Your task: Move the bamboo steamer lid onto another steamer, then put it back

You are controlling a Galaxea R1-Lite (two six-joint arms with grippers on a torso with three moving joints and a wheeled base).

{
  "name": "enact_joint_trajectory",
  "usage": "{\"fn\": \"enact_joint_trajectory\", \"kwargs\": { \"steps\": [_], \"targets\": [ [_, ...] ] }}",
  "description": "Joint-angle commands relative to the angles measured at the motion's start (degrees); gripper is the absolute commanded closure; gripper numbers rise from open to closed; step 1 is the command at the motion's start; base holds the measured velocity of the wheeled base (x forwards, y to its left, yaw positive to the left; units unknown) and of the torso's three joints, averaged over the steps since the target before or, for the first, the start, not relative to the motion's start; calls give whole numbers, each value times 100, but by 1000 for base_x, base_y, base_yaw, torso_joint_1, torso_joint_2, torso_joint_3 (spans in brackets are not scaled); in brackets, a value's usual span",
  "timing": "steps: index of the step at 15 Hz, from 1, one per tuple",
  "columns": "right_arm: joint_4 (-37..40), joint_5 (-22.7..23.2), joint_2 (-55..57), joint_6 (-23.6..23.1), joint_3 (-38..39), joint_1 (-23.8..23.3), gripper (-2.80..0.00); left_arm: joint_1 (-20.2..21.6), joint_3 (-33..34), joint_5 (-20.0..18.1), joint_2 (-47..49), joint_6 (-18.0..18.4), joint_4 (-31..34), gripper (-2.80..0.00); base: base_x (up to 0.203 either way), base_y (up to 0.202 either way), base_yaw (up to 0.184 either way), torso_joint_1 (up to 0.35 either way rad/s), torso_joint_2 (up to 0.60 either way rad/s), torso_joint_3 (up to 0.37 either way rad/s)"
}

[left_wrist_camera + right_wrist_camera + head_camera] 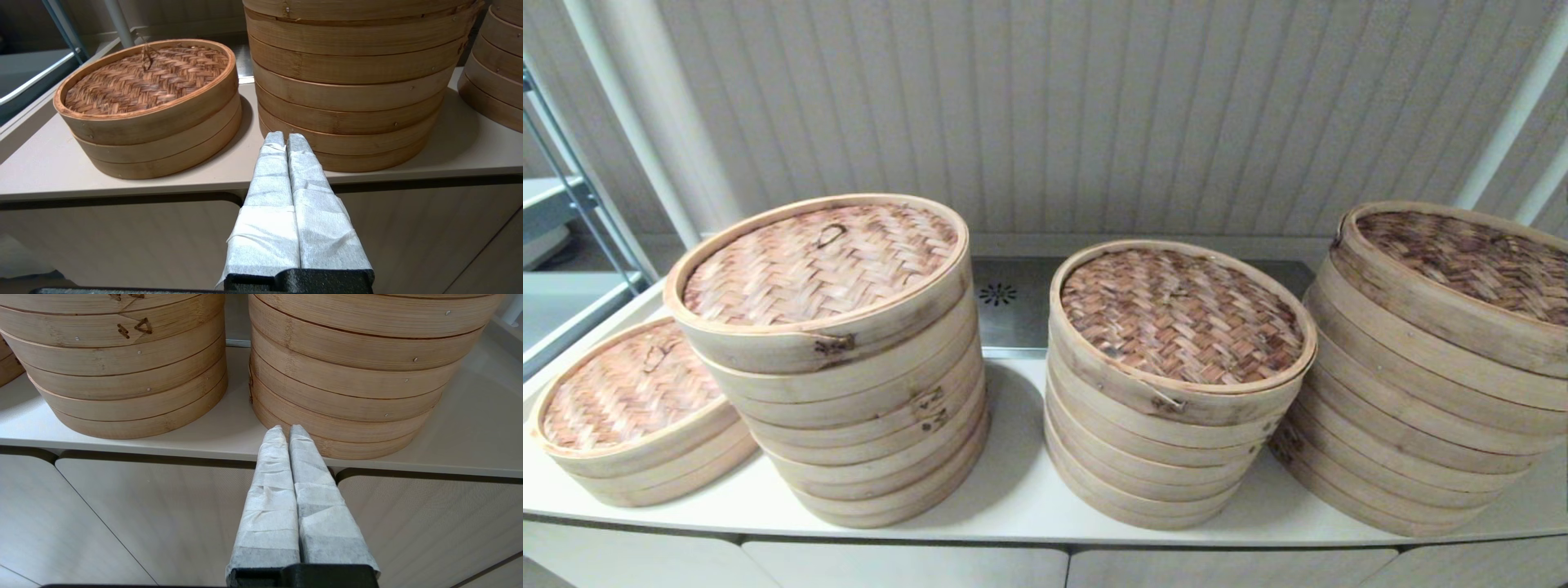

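both end effectors, left end effector [286, 141] and right end effector [287, 433], are hanging fully closed and empty before the bench [1013, 490], bamboo steamer lid [625, 388] resting untouched.

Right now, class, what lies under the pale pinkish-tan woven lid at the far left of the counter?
The round pinkish-tan woven bamboo lid caps a short stack of pale bamboo steamer trays on the white counter. Their insides are covered, so contents cannot be seen.
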Motion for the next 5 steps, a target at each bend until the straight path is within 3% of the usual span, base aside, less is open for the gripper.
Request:
{"fn": "enact_joint_trajectory", "kwargs": {
  "steps": [1, 5],
  "targets": [
    [-1, 5, -1, -3, 1, 2, 0, 1, 185, 2, 7, -3, -5, 0, 0, 0, 0, 0, 0, 0],
    [-1, 5, -1, -3, 1, 2, 0, 1, 185, -7, 7, -3, -5, 0, 0, 0, 0, 0, 0, 0]
  ]
}}
